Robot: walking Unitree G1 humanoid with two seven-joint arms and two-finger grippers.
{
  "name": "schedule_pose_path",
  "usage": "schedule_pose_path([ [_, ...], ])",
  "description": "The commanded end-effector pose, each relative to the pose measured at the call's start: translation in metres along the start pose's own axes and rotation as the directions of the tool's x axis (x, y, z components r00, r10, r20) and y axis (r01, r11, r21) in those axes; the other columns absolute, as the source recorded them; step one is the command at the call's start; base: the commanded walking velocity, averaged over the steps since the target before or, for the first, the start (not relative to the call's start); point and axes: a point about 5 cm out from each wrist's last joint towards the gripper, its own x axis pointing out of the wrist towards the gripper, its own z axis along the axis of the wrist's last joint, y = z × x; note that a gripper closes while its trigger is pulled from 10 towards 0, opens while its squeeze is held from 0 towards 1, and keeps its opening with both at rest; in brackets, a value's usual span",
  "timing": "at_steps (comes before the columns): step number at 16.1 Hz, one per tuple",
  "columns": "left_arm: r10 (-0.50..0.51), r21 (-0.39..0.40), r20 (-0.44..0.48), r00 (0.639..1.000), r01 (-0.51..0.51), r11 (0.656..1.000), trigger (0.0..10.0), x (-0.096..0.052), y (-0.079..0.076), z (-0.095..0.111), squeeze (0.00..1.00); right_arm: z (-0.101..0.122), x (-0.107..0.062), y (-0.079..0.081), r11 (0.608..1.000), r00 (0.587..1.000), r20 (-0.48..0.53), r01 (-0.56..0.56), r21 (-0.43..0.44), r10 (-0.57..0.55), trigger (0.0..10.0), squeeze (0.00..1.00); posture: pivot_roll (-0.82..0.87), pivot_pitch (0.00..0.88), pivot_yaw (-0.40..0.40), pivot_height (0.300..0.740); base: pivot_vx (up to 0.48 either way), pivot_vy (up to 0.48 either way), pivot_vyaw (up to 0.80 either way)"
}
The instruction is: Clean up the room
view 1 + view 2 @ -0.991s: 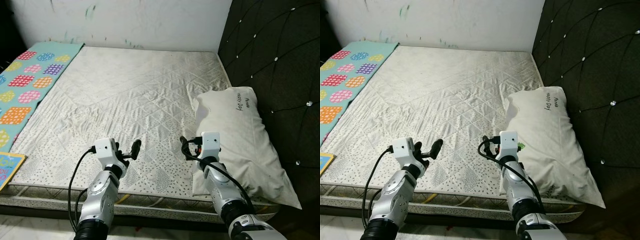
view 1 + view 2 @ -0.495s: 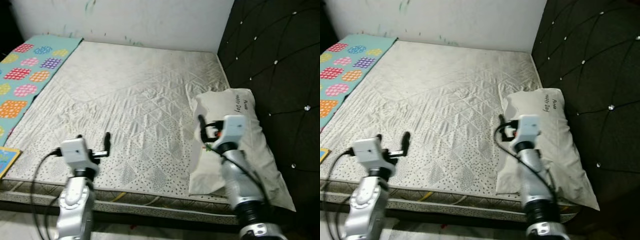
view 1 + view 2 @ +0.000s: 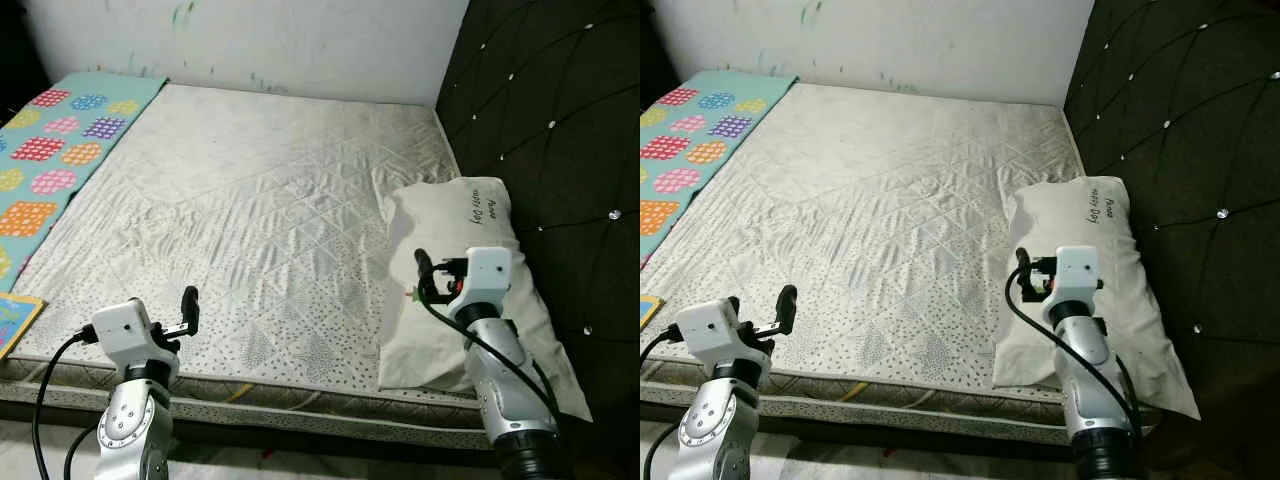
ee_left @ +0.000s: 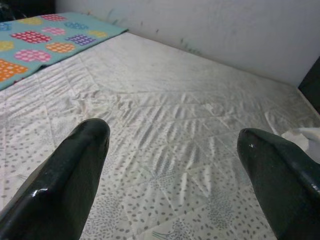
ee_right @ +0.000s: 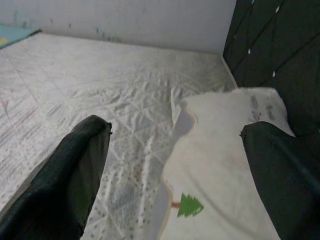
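Note:
A white pillow (image 3: 470, 270) with small writing and a green tree print (image 5: 189, 206) lies on the right side of the mattress (image 3: 260, 200), against the dark headboard. My right gripper (image 3: 424, 275) hovers open over the pillow's near left edge; in the right wrist view its fingers (image 5: 75, 165) stand wide apart, with the pillow's corner below them. My left gripper (image 3: 188, 305) is open with nothing in it, high over the mattress's front left part. The left wrist view shows its fingers (image 4: 75, 170) spread above the quilted sheet.
A patterned teal blanket (image 3: 50, 150) runs along the bed's left side. Something colourful and flat (image 3: 15, 320) lies at the front left corner. A black tufted headboard (image 3: 560, 120) closes the right side, and a white wall (image 3: 300, 40) stands behind the bed.
Both arms have spread apart from the middle. The left gripper went left along the front edge, and the right gripper went right over the pillow. The camera shifted slightly.

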Motion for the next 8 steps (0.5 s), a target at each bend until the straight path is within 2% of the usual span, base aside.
schedule_pose_path([
  [1,-0.012,0.002,-0.010,1.000,0.012,1.000,10.0,0.0017,-0.0019,0.0008,0.00,0.0033,-0.0009,0.0012,1.000,1.000,0.001,0.008,-0.001,-0.008,10.0,0.00,-0.07,0.000,-0.035,0.740,0.000,0.000,-0.80],
  [4,-0.001,-0.008,0.005,1.000,0.001,1.000,10.0,0.0005,-0.0008,0.0045,0.00,0.0032,-0.0021,0.0084,1.000,1.000,-0.007,-0.010,0.008,0.010,10.0,0.00,-0.07,0.004,-0.036,0.740,0.000,0.000,-0.80],
  [8,-0.009,-0.014,0.005,1.000,0.009,1.000,10.0,0.0015,-0.0036,0.0057,0.00,0.0013,-0.0033,0.0068,1.000,1.000,-0.019,-0.012,0.004,0.012,10.0,0.00,-0.07,0.006,-0.037,0.740,0.000,0.000,-0.73],
])
